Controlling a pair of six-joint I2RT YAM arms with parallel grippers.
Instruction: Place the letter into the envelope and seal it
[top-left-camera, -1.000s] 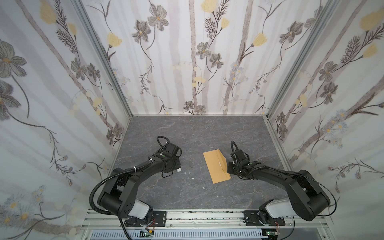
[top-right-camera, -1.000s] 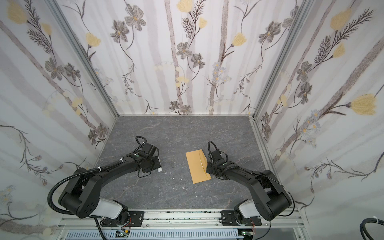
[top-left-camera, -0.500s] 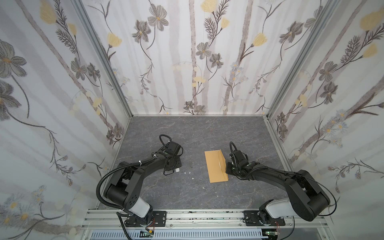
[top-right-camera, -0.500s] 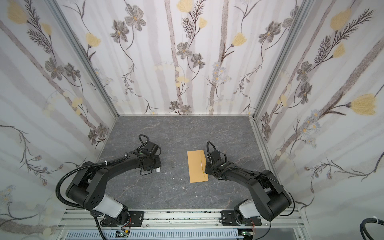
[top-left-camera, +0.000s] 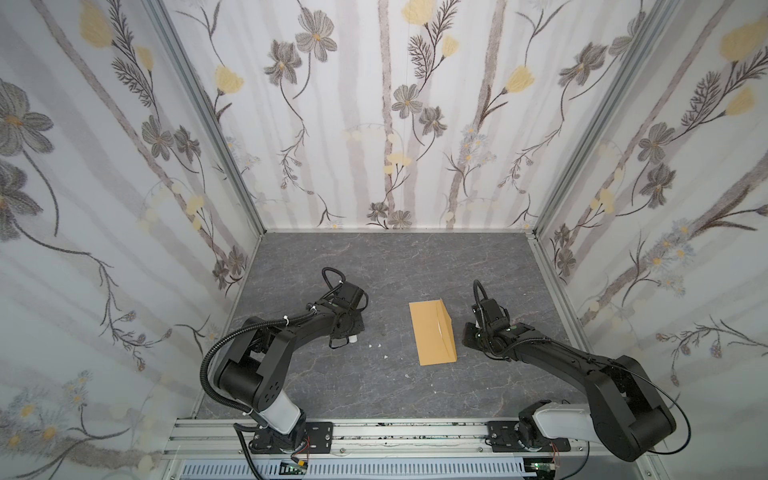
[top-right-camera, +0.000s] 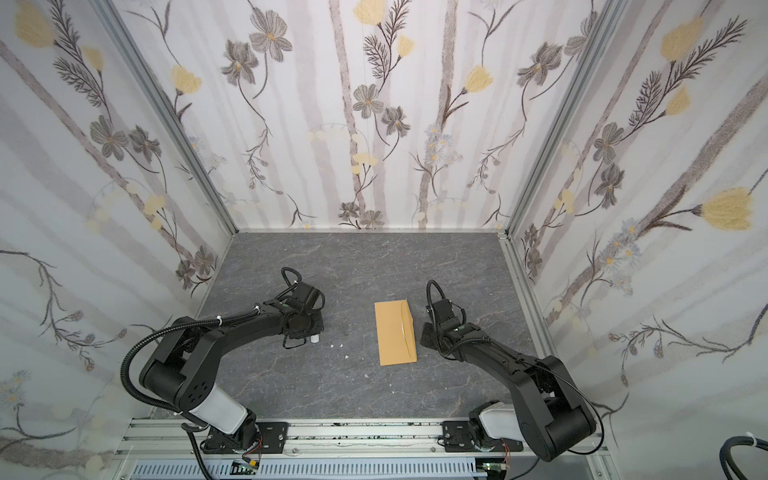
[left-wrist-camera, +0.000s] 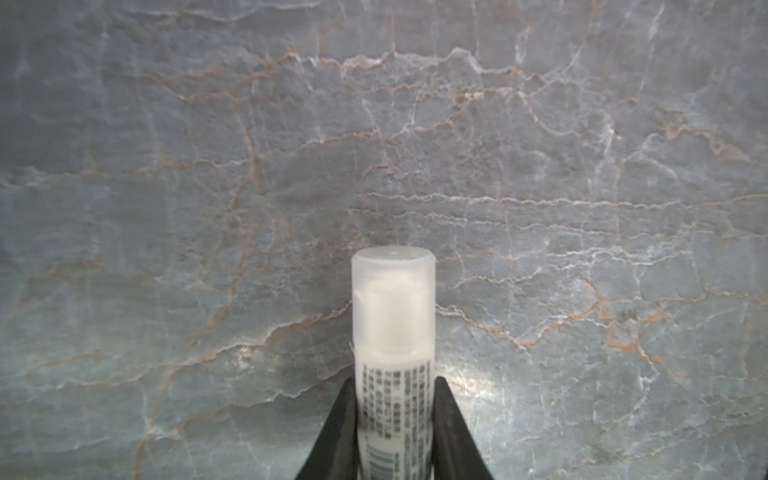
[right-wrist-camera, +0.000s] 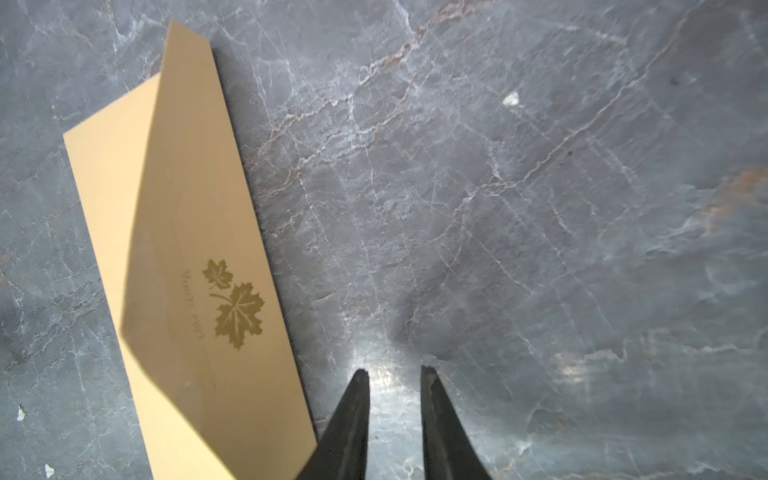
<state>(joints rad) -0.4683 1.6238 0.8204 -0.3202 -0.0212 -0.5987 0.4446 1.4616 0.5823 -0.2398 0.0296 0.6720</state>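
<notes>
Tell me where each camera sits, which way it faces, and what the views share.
Both top views: high behind the arms, looking down and forward at the table; left arm, right arm and envelope show.
Left wrist: on the left arm, looking along the left gripper, shut on a white tube, to bare table.
Right wrist: on the right arm, looking past the open right gripper at the envelope beside it.
Shared: right wrist and top views both show the envelope.

Envelope (top-left-camera: 432, 332), white scraps (top-left-camera: 386, 356) on grey tabletop (top-left-camera: 374, 266)
</notes>
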